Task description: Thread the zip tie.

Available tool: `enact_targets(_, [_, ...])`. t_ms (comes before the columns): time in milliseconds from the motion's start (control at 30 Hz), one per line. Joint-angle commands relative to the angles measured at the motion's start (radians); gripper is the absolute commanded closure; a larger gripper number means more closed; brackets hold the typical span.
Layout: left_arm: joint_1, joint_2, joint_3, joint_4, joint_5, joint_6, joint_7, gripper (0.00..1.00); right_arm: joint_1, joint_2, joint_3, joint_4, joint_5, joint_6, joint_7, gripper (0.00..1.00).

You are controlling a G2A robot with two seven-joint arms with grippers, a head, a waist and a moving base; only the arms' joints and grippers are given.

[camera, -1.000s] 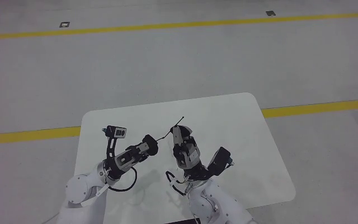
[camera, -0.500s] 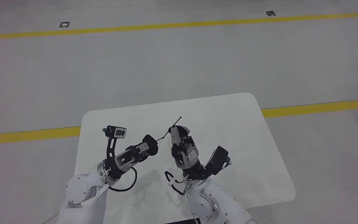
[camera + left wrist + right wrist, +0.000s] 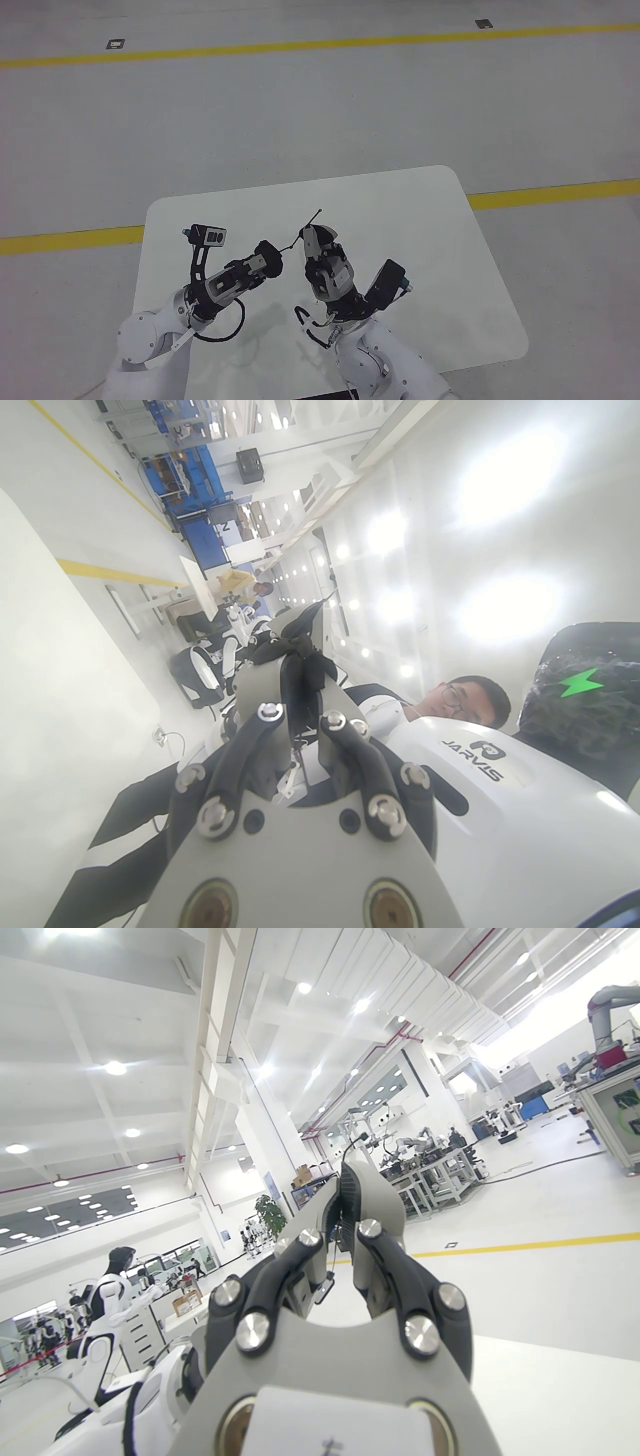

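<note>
The zip tie (image 3: 292,243) is stretching as a thin black line just left of the centre of the top view. It is lifted off the white table (image 3: 430,215) and is bridging the short gap between the two grippers. The left gripper (image 3: 269,256) is pinching the tie's lower-left end with its jaws drawn tight together. In the left wrist view something dark is sitting clamped at that gripper's tips in the middle of the frame. It looks like bunched black cloth, too big to be the tie's head, though the detail is too murky to be sure. The right gripper (image 3: 311,236) is squeezing the tie farther along, its jaws likewise pressed together, and the free tip is poking out beyond it toward the upper right. In the right wrist view the tie is emerging as a fine curved thread just above the frame's centre, past the closed tips. Holding the tie aloft at two points is probably giving each arm control of one end, so the tip can be bent round and aimed at the head. That lining-up is looking not yet done, since the tie is only kinked, not curled round.
</note>
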Motion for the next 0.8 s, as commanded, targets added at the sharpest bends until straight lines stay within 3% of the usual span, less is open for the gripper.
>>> enact_targets(0, [0.000,0.000,0.000,0.000,0.000,0.000,0.000,1.00,0.000,-0.001,0.000,0.001,0.003,-0.003,0.001,1.00])
enact_targets(167, [-0.004,0.006,0.020,-0.007,0.003,0.014,0.038,1.00,-0.001,-0.002,0.001,0.003,0.005,-0.007,-0.001,1.00])
enact_targets(767, [-0.008,0.042,0.042,-0.011,-0.040,0.004,0.059,1.00,0.005,-0.010,-0.006,0.022,0.003,-0.013,0.002,1.00])
